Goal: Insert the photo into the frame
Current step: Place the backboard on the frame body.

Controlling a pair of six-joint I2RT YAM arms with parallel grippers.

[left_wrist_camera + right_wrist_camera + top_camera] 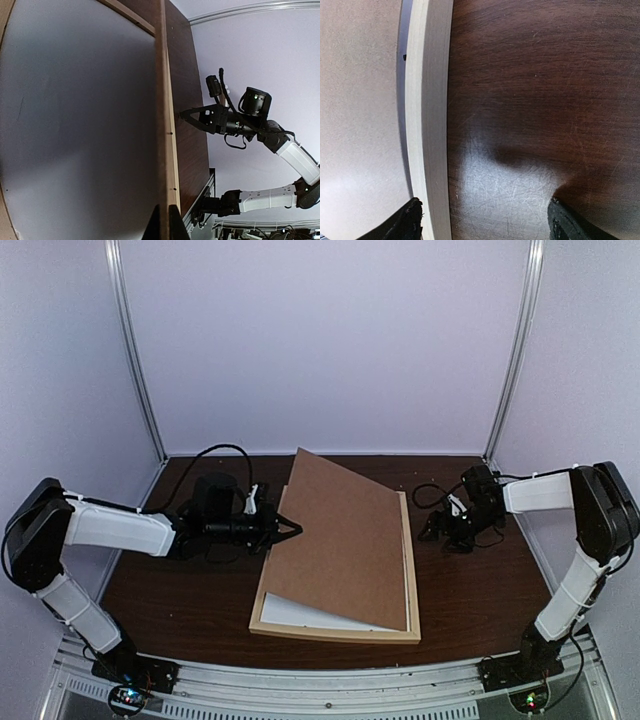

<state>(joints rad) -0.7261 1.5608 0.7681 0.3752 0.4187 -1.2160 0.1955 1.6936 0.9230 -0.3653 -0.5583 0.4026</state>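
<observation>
Now the frame (335, 632) seems to be getting closed. The board (345, 540) is held up at its left edge by the shut left pincer (296, 528). The right pincer (440, 535) is spread wide by the right rail. A white sheet (295, 614) underneath may be the photo. Next, the board should be lowered flat. A dark table (180, 600) and pale walls (330, 340) are seen.

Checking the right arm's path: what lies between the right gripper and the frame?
Only a bare strip of dark table, seen in the top view between the open right gripper and the frame.
</observation>
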